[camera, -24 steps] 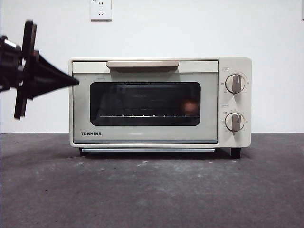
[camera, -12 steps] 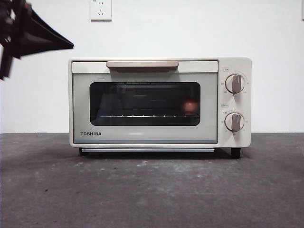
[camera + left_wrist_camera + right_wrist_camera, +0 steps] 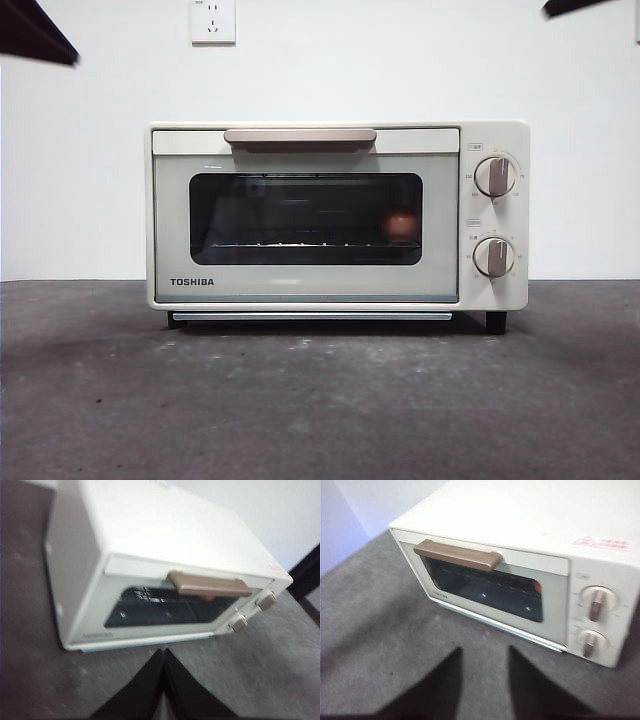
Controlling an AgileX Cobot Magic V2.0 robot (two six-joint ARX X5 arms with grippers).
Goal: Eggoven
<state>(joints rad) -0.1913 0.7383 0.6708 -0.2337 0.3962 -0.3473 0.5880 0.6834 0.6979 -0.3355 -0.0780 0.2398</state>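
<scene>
Lifted away to the 10 o'clock corner since a second ago, the clenched, empty left hand (image 3: 163, 680) is seen clear of the closed oven (image 3: 338, 215), the egg (image 3: 401, 225) shut inside, the right hand (image 3: 484, 680) released, so the task is judged finished.

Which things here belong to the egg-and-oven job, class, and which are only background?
Job:
- egg, inside on the rack, behind the glass
- toaster oven, door closed
- left gripper, fingers together, raised clear
- right gripper, fingers apart, raised clear

Background:
- wall socket
- grey table
</scene>
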